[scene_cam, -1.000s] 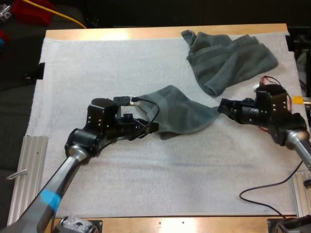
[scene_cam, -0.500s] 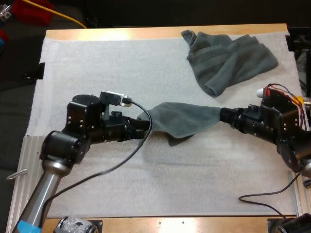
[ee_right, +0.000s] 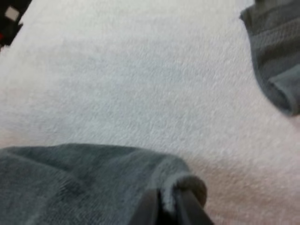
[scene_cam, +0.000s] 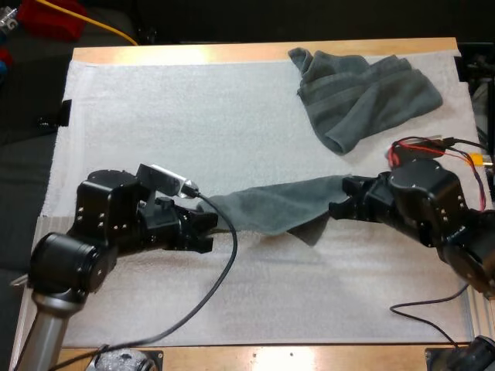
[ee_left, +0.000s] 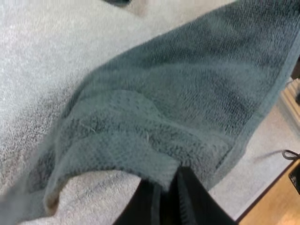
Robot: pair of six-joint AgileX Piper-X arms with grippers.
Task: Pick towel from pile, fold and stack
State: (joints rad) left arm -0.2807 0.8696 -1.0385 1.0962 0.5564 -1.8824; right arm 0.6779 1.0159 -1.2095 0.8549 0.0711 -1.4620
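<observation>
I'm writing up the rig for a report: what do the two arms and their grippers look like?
Both are chunky black housings dotted with small screws; the left arm joins a silver-grey tube. The left gripper and right gripper each end in two slim black fingers.

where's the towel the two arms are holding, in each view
high view: the stretched towel spans mid-mat between the left gripper and right gripper.
left wrist view: it fans out from the left fingers, which pinch its edge.
right wrist view: it bunches at the right fingers.
shared landmark: the white mat beneath it.
</observation>
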